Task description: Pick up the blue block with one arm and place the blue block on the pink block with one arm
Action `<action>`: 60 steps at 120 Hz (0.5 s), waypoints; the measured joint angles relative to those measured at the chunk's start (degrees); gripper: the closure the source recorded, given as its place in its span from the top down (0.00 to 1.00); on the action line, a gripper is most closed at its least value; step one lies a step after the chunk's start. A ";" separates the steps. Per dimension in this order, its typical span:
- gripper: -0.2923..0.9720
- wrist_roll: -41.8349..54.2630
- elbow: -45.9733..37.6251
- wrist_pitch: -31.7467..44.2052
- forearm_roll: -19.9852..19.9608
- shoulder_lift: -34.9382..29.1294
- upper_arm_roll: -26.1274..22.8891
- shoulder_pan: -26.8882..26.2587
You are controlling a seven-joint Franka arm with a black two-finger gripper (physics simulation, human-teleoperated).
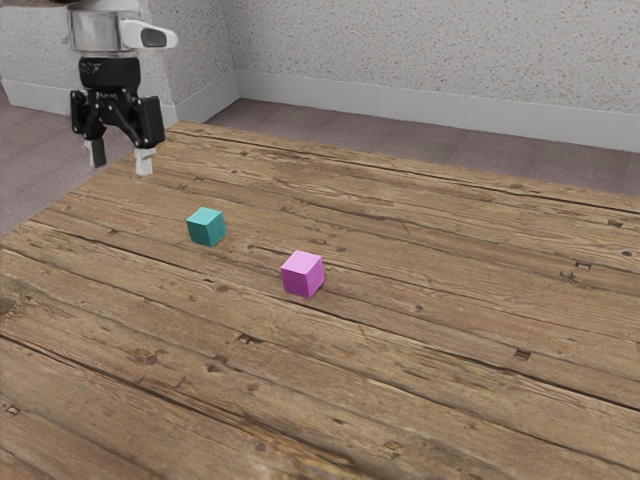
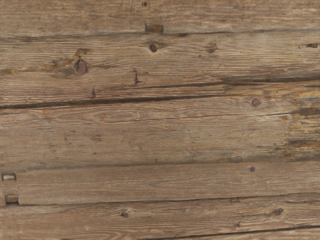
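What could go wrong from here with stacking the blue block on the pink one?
The pincer hangs open, away from the blue block, not over it; a misaligned descent could knock it aside. The pink block looks equally small, so an off-centre release might tip the blue block off.

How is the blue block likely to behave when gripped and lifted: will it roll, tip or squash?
The blue block is a flat-faced cube, so it probably will not roll or tip. Its crisp edges suggest it is rigid. Small beside the gripper, it is likely light.
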 joint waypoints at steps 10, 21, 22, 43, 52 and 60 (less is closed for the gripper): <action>0.77 0.68 -0.06 3.82 -0.07 -0.04 0.01 1.40; 0.77 1.33 -0.07 6.56 -0.11 -0.04 0.01 2.65; 0.77 1.39 -0.07 6.76 -0.11 -0.04 0.02 2.73; 0.77 2.18 15.87 7.10 0.26 1.00 -0.05 3.47; 0.77 2.39 18.42 7.82 0.28 2.35 0.18 2.58; 0.77 2.57 19.02 8.81 0.29 3.43 0.23 2.06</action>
